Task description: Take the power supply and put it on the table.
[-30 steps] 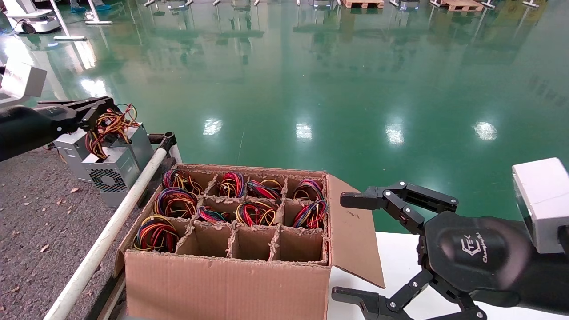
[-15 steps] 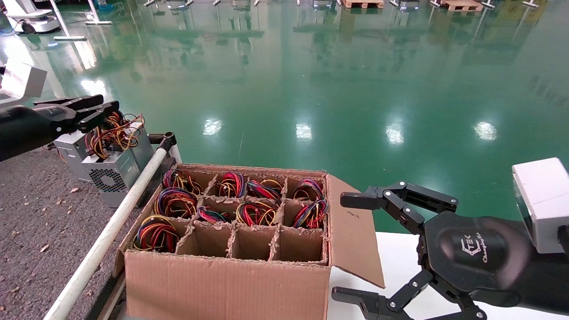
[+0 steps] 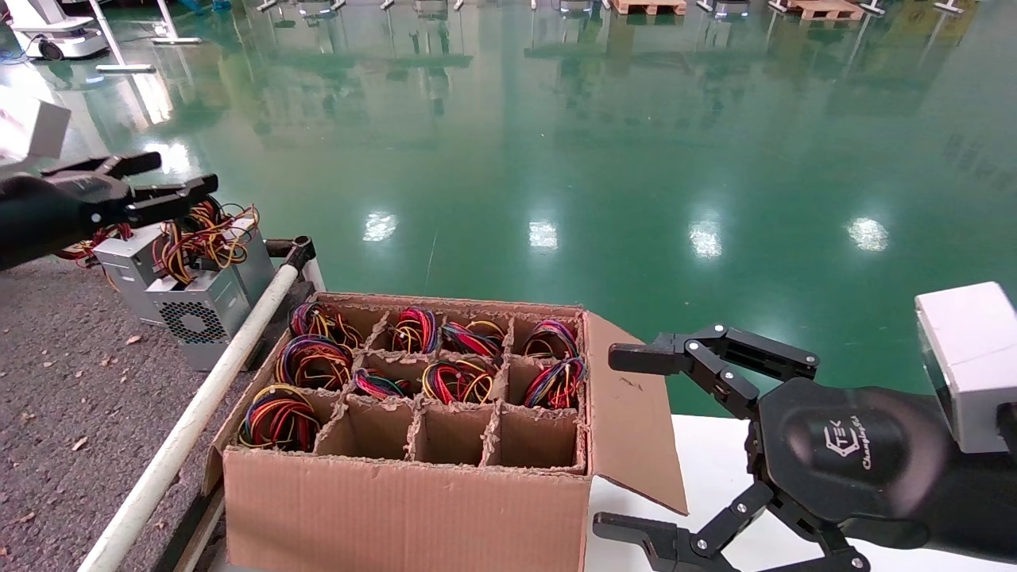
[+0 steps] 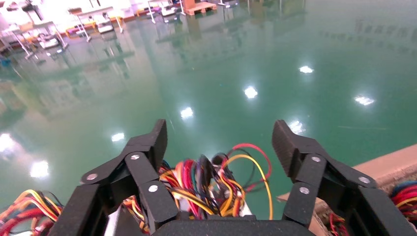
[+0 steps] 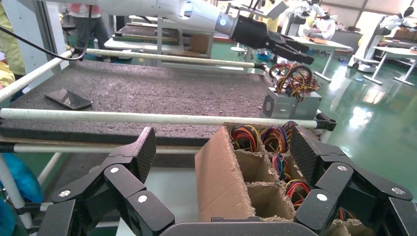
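Observation:
The power supply (image 3: 195, 318), a silver-grey box with a round fan grille, stands on the dark speckled table (image 3: 63, 381) by the far end of the white rail. Its loose yellow, orange and red wires (image 3: 203, 238) splay upward. My left gripper (image 3: 183, 173) hovers open just above those wires; in the left wrist view the wires (image 4: 216, 182) rise between its spread fingers (image 4: 157, 140), which do not press on them. The right wrist view shows the power supply (image 5: 290, 103) farther off under the left gripper (image 5: 295, 51). My right gripper (image 3: 612, 441) stays open over the white surface.
A cardboard box (image 3: 405, 508) with dividers and coiled wire bundles sits between the arms, its flap open toward my right gripper (image 5: 223, 147). A white tube rail (image 3: 199, 413) edges the table. Another grey box (image 3: 127, 266) stands behind the power supply. A phone (image 5: 69, 98) lies on the table.
My left gripper, shut on the wire bundle a second ago, has opened and lifted slightly straight up. The released wires have sprung loose. The right arm has not moved.

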